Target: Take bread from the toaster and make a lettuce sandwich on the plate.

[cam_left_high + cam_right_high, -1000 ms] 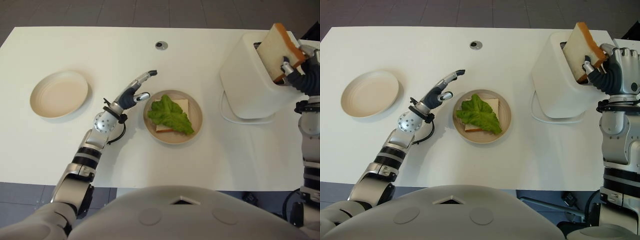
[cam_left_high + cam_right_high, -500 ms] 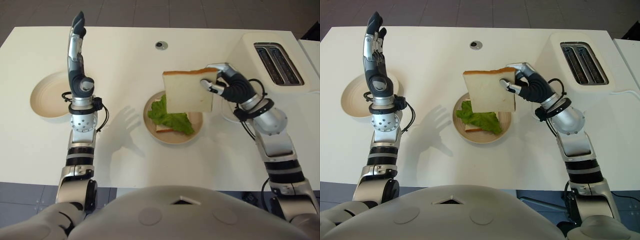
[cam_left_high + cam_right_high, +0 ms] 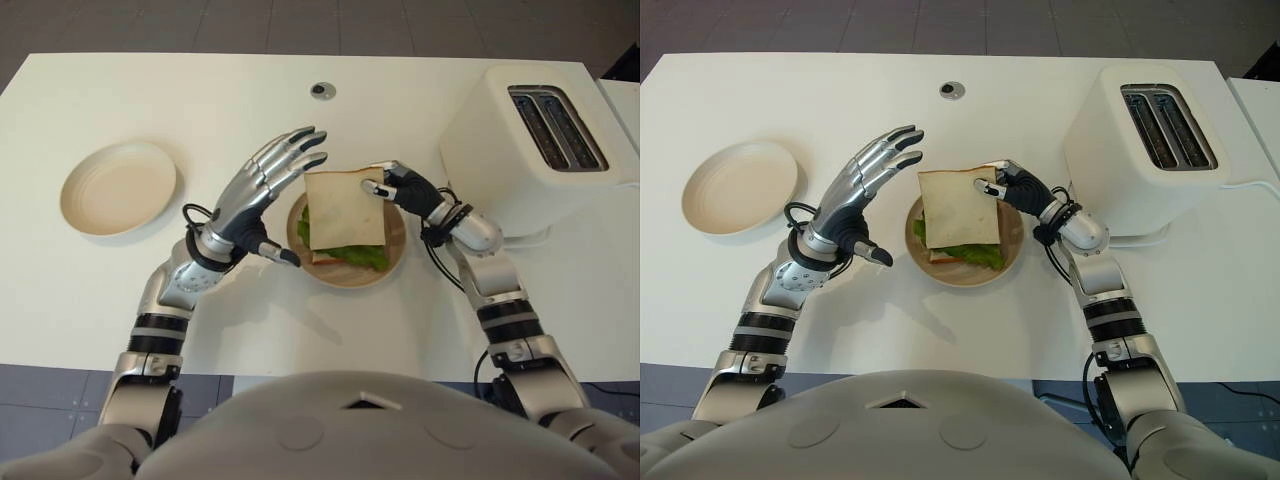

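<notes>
A slice of bread (image 3: pixel 343 207) lies over green lettuce (image 3: pixel 352 256) and a lower slice on the beige plate (image 3: pixel 394 250) at the table's middle. My right hand (image 3: pixel 398 187) is at the slice's upper right corner, its fingers curled on that edge. Just left of the plate, my left hand (image 3: pixel 262 193) is raised with its fingers spread and holds nothing. The white toaster (image 3: pixel 525 150) stands at the right with both slots bare.
An empty beige plate (image 3: pixel 118 187) sits at the left of the white table (image 3: pixel 400 90). A small round grommet (image 3: pixel 322 90) is set into the tabletop at the back. A black cable (image 3: pixel 455 232) loops beside my right wrist.
My right hand has lowered the bread slice from above the plate onto the lettuce. My left hand moved from its place at the left to beside the plate.
</notes>
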